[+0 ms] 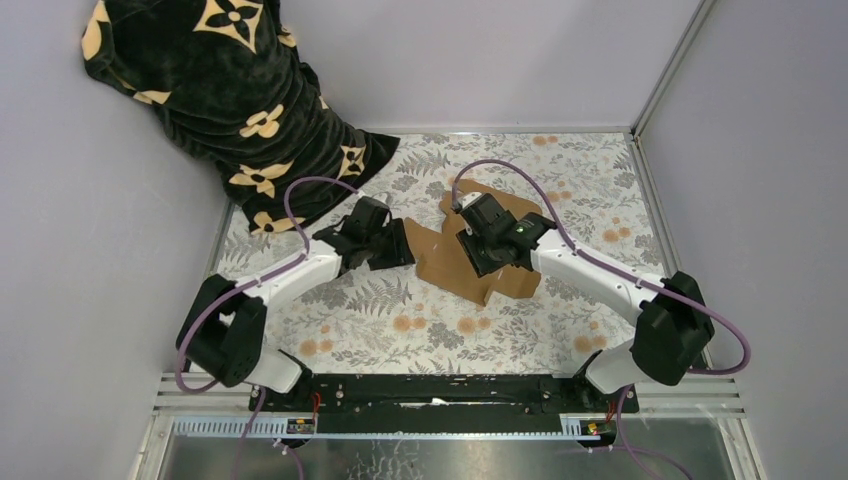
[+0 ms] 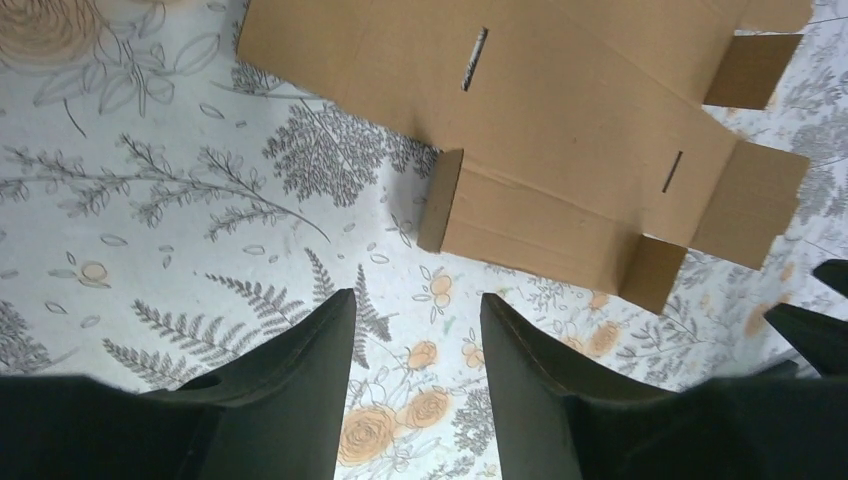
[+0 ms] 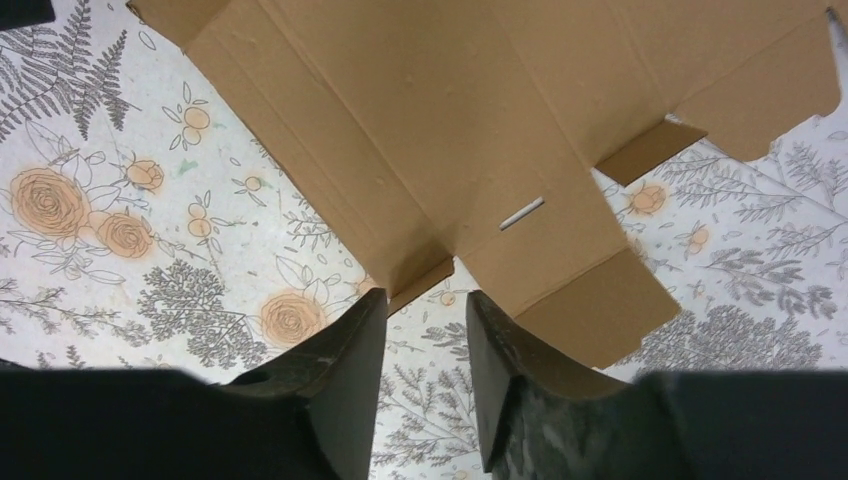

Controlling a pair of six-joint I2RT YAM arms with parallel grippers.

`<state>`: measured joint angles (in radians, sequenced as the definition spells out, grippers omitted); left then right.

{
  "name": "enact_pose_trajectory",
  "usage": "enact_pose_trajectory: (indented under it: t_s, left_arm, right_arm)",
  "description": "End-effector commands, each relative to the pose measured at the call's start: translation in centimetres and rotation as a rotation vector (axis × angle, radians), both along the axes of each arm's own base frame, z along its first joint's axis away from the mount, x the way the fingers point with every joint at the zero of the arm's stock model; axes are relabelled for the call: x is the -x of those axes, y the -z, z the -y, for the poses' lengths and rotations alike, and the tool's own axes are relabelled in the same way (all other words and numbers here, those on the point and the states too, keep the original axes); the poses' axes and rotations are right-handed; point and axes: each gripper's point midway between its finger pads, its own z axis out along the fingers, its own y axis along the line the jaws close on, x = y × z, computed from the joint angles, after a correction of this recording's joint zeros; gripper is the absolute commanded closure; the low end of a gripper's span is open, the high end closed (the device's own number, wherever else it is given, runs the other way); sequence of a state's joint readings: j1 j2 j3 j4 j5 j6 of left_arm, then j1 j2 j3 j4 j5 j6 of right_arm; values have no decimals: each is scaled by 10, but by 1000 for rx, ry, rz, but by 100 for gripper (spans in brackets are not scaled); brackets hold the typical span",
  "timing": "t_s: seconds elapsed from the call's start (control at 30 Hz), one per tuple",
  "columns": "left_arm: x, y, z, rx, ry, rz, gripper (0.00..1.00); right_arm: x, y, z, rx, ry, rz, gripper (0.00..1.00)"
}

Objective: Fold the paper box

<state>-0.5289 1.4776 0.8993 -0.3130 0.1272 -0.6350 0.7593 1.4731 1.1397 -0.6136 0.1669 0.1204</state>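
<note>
Left gripper (image 2: 418, 296) facing paper box (image 2: 570, 120) (apart)

The paper box (image 1: 445, 262) is matt brown cardboard with pressed creases. The table cover (image 1: 400, 320) looks like matt printed cloth. The far-left blanket (image 1: 230, 100) is plush fabric. The left gripper (image 2: 417, 297) and right gripper (image 3: 426, 296) have matt black fingers (image 3: 335, 400).

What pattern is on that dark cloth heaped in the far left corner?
The black cloth carries tan four-petal flower motifs; top external view shows it best.
</note>
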Motion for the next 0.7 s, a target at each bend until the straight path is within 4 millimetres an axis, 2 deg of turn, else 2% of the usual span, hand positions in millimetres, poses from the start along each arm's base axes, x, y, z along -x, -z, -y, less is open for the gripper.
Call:
enact_pose_trajectory:
  t_s: [0.0,0.1,0.2,0.27,0.37,0.57,0.67]
  left_arm:
    - [-1,-14,7,122,-62,40,44]
    - [2,-12,2,132,-98,45,42]
    - [4,-11,-6,143,-158,59,35]
    - [5,-9,-12,139,-192,66,29]
    - [5,-7,-7,164,-175,71,25]
    - [-4,-4,8,169,-88,167,27]
    - [-8,4,8,135,-76,186,28]
  right_arm:
    - [5,-2,-5,43,0,-37,60]
    - [7,-1,-16,34,-3,-44,57]
    - [10,-8,-40,-3,-94,-17,49]
    - [5,-11,-48,-8,-118,23,46]
    - [-7,-14,-49,8,-85,60,46]
    - [-24,-8,-46,23,9,38,46]
    - [-44,-11,-37,-34,83,-9,46]
